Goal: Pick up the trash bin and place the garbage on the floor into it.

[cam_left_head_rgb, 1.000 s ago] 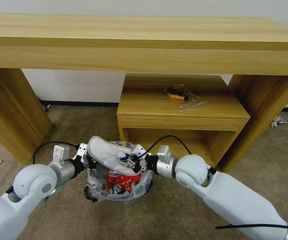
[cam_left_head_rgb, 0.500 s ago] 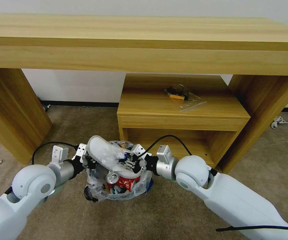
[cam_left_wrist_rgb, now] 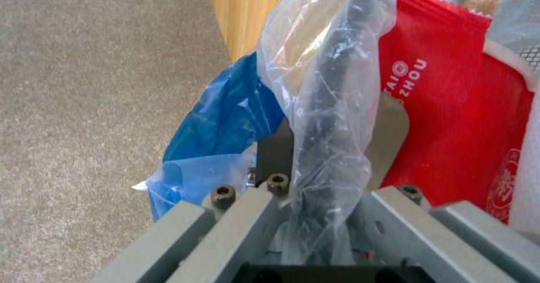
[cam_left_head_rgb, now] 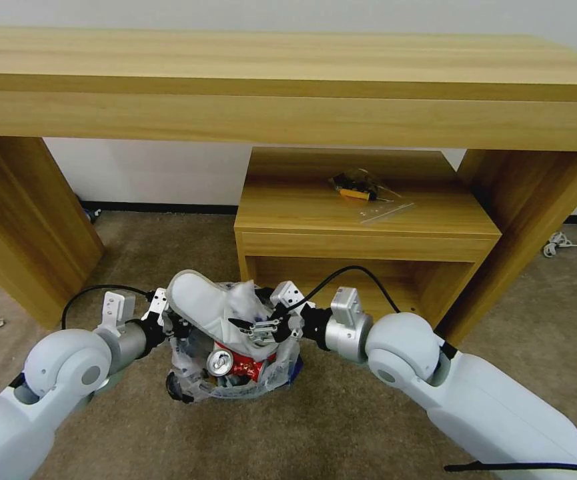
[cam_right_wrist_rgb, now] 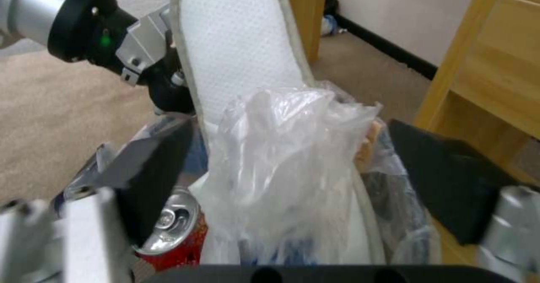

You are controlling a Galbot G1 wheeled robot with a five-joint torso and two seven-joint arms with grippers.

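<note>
The right claw [cam_left_head_rgb: 261,328] has backed off and now stands apart above the white slipper [cam_left_head_rgb: 205,308] topping the trash bin [cam_left_head_rgb: 235,380]. The left claw [cam_left_head_rgb: 168,325] stays clamped on the bin's rim by the low shelf. Depositing looks nearly done; next, the right arm should clear the bin.

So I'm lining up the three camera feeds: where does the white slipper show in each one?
Head view: the white slipper lies slanted across the top of the trash bin, between both arms.
Left wrist view: I cannot pick it out.
Right wrist view: slipper runs up the centre.
Shared landmark: the red can beside it.
</note>
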